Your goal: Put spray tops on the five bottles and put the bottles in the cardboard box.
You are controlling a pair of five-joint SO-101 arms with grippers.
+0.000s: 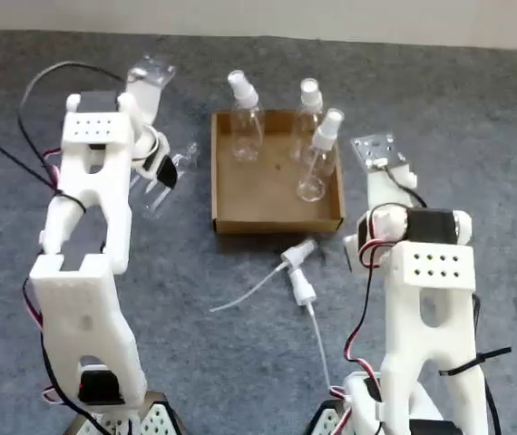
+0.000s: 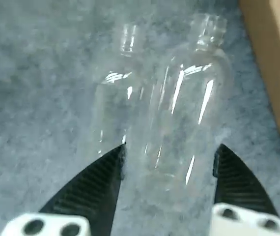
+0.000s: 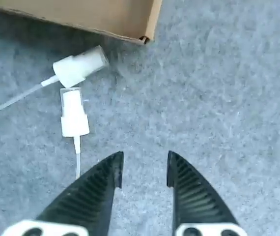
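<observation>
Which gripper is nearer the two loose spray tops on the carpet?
Right. The right gripper sits just beside the spray tops, near a corner of the cardboard box; the left gripper is off the box's left side, straddling a capless bottle.

Brown cardboard box; clear plastic bottles w/ white spray caps. Uncapped clear bottles. Loose white spray tops, mottled grey carpet, white plastic arms, right gripper black, ribbed.

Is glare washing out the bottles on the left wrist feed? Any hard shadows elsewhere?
Left wrist view: glare streaks run down both capless bottles, but outlines and necks are visible. Right wrist view: the spray tops cast only faint shadows. High view: even light.
</observation>
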